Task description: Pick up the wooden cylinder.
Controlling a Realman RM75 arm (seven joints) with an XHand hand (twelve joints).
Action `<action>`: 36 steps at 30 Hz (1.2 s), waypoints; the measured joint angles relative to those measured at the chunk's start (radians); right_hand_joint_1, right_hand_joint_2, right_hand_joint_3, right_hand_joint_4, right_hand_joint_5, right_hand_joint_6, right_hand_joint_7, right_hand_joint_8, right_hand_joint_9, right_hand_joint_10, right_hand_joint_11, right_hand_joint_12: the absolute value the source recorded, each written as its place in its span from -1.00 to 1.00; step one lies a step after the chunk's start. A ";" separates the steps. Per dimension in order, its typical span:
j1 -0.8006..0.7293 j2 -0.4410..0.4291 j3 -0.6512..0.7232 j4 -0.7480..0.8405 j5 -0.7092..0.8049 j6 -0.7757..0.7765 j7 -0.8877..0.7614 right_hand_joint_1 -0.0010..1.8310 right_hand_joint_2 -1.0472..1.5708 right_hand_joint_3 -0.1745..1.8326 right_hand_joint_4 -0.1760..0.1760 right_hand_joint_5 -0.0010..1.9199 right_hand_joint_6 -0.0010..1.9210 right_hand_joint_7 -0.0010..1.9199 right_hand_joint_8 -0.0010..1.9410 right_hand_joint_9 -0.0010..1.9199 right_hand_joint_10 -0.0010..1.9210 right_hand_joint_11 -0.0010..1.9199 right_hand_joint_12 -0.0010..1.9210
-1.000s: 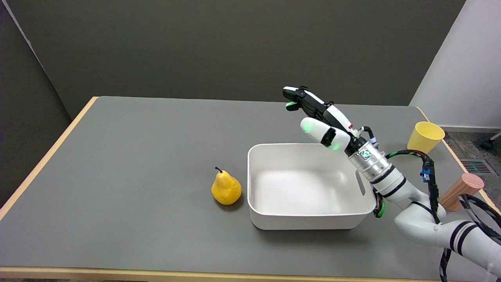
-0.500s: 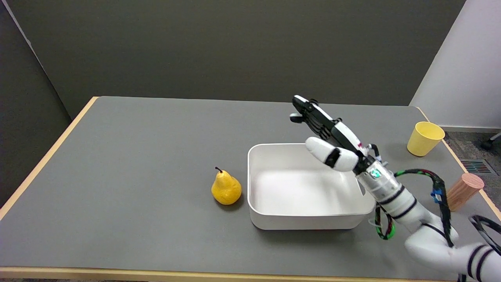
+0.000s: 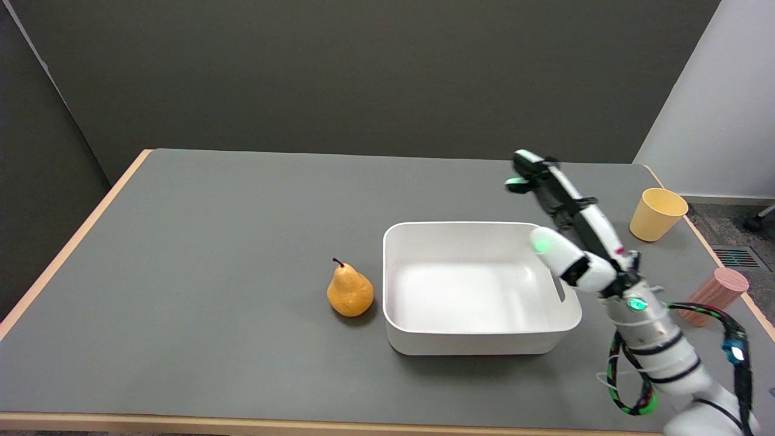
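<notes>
The wooden cylinder (image 3: 720,294) stands upright near the table's right edge, light brown with a round pinkish top; the arm's cable hides its lower left. My right hand (image 3: 566,221) hangs in the air over the right rim of the white bin, well to the left of the cylinder. Its fingers are stretched out and apart, thumb spread below, and it holds nothing.
A white rectangular bin (image 3: 478,339) sits mid-table, empty. A yellow pear (image 3: 349,292) stands just left of it. A yellow cup (image 3: 656,214) stands at the back right, behind the cylinder. The table's right edge (image 3: 760,315) runs close beside the cylinder.
My right hand has swung to the right, from above the bin's far rim to its right rim, nearer the cylinder. The cylinder, pear, cup and bin have stayed put.
</notes>
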 measured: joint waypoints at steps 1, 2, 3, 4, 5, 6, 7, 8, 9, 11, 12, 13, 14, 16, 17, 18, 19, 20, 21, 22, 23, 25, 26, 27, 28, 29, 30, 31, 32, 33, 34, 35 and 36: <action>-0.015 0.000 0.005 0.005 0.016 0.024 -0.019 -0.52 0.34 -0.02 -0.78 -0.88 -0.62 -0.90 -0.56 -1.00 -0.52 -1.00 0.09; -0.027 0.001 0.008 0.008 0.029 0.044 -0.035 -0.51 0.30 0.07 -0.77 -0.90 -0.58 -0.91 -0.52 -1.00 -0.52 -1.00 0.12; -0.039 0.001 0.011 0.012 0.043 0.065 -0.050 -0.51 0.29 0.10 -0.78 -0.90 -0.57 -0.91 -0.51 -1.00 -0.51 -1.00 0.12; -0.052 0.002 0.014 0.015 0.059 0.087 -0.067 -0.51 0.30 0.10 -0.78 -0.89 -0.57 -0.91 -0.51 -1.00 -0.50 -1.00 0.13; -0.067 0.003 0.017 0.018 0.079 0.112 -0.087 -0.51 0.30 0.10 -0.78 -0.89 -0.56 -0.90 -0.51 -1.00 -0.47 -1.00 0.13; -0.077 0.004 0.019 0.020 0.092 0.129 -0.100 -0.51 0.30 0.10 -0.78 -0.88 -0.56 -0.89 -0.51 -1.00 -0.44 -1.00 0.13; -0.090 0.005 0.022 0.021 0.109 0.150 -0.119 -0.51 0.31 0.10 -0.79 -0.87 -0.56 -0.88 -0.51 -1.00 -0.39 -1.00 0.15; -0.101 0.006 0.024 0.023 0.127 0.172 -0.137 -0.50 0.31 0.10 -0.80 -0.85 -0.55 -0.86 -0.50 -1.00 -0.32 -1.00 0.19; -0.114 0.006 0.026 0.024 0.146 0.196 -0.159 -0.49 0.32 0.08 -0.81 -0.83 -0.54 -0.83 -0.50 -1.00 -0.26 -1.00 0.23; -0.134 0.006 0.027 0.025 0.186 0.244 -0.203 -0.43 0.37 -0.03 -0.85 -0.78 -0.53 -0.77 -0.52 -0.99 -0.16 -1.00 0.30; -0.144 0.006 0.028 0.025 0.206 0.270 -0.228 -0.42 0.36 -0.02 -0.86 -0.78 -0.51 -0.77 -0.52 -0.98 -0.17 -1.00 0.30; -0.153 0.005 0.028 0.025 0.224 0.292 -0.249 -0.41 0.36 -0.01 -0.86 -0.77 -0.50 -0.76 -0.52 -0.98 -0.17 -1.00 0.31; -0.161 0.005 0.029 0.025 0.242 0.315 -0.273 -0.42 0.35 0.05 -0.88 -0.77 -0.48 -0.76 -0.50 -0.97 -0.18 -0.99 0.29; -0.179 0.002 0.031 0.022 0.286 0.361 -0.324 -0.41 0.34 0.08 -0.93 -0.75 -0.45 -0.76 -0.49 -0.95 -0.19 -0.99 0.29; -0.189 0.001 0.032 0.019 0.308 0.382 -0.352 -0.37 0.35 0.05 -0.96 -0.75 -0.44 -0.75 -0.50 -0.95 -0.18 -0.99 0.32; -0.195 0.000 0.033 0.016 0.325 0.397 -0.370 -0.36 0.35 0.04 -0.96 -0.74 -0.44 -0.75 -0.50 -0.95 -0.18 -1.00 0.33; -0.203 -0.002 0.034 0.012 0.347 0.416 -0.393 -0.36 0.35 0.05 -0.97 -0.74 -0.44 -0.74 -0.50 -0.95 -0.18 -0.99 0.33; -0.211 -0.003 0.035 0.009 0.368 0.431 -0.414 -0.36 0.35 0.05 -0.98 -0.74 -0.43 -0.74 -0.50 -0.95 -0.18 -0.99 0.32; -0.217 -0.004 0.036 0.005 0.387 0.446 -0.433 -0.36 0.35 0.05 -0.98 -0.74 -0.43 -0.74 -0.50 -0.95 -0.18 -0.99 0.32; -0.222 -0.005 0.037 0.002 0.406 0.458 -0.448 -0.36 0.35 0.05 -0.98 -0.74 -0.43 -0.74 -0.49 -0.94 -0.18 -0.99 0.32; -0.226 -0.006 0.037 0.000 0.418 0.465 -0.459 -0.36 0.35 0.05 -0.98 -0.74 -0.43 -0.73 -0.49 -0.94 -0.18 -1.00 0.32; -0.238 -0.008 0.038 -0.008 0.466 0.493 -0.496 -0.37 0.35 0.05 -0.98 -0.74 -0.43 -0.73 -0.49 -0.93 -0.17 -1.00 0.32; -0.242 -0.008 0.038 -0.012 0.486 0.503 -0.511 -0.37 0.35 0.05 -0.99 -0.74 -0.43 -0.73 -0.49 -0.93 -0.17 -1.00 0.32; -0.245 -0.009 0.037 -0.016 0.505 0.512 -0.525 -0.38 0.35 0.05 -0.99 -0.74 -0.43 -0.72 -0.49 -0.92 -0.16 -1.00 0.32; -0.247 -0.009 0.036 -0.019 0.522 0.520 -0.536 -0.39 0.35 0.05 -0.99 -0.73 -0.43 -0.72 -0.49 -0.91 -0.16 -0.99 0.32; -0.249 -0.009 0.035 -0.022 0.533 0.526 -0.544 -0.39 0.35 0.05 -0.99 -0.73 -0.43 -0.71 -0.48 -0.91 -0.15 -0.99 0.32; -0.250 -0.009 0.034 -0.025 0.549 0.533 -0.556 -0.40 0.34 0.05 -0.99 -0.73 -0.42 -0.71 -0.48 -0.90 -0.15 -0.99 0.32; -0.251 -0.009 0.033 -0.027 0.561 0.538 -0.565 -0.41 0.35 0.03 -0.99 -0.73 -0.42 -0.70 -0.48 -0.89 -0.14 -0.98 0.31; -0.251 -0.010 0.031 -0.031 0.578 0.545 -0.579 -0.43 0.36 0.01 -0.99 -0.72 -0.42 -0.69 -0.49 -0.89 -0.13 -0.97 0.31; -0.251 -0.010 0.030 -0.034 0.588 0.549 -0.586 -0.45 0.36 0.00 -1.00 -0.72 -0.41 -0.69 -0.48 -0.89 -0.12 -0.97 0.31; -0.250 -0.010 0.028 -0.037 0.601 0.552 -0.596 -0.46 0.36 0.00 -1.00 -0.72 -0.41 -0.68 -0.48 -0.88 -0.12 -0.96 0.31; -0.248 -0.010 0.026 -0.041 0.614 0.555 -0.606 -0.48 0.36 0.00 -1.00 -0.72 -0.41 -0.68 -0.48 -0.88 -0.12 -0.96 0.31; -0.247 -0.010 0.026 -0.043 0.623 0.556 -0.611 -0.50 0.37 -0.01 -1.00 -0.72 -0.40 -0.68 -0.48 -0.88 -0.12 -0.96 0.31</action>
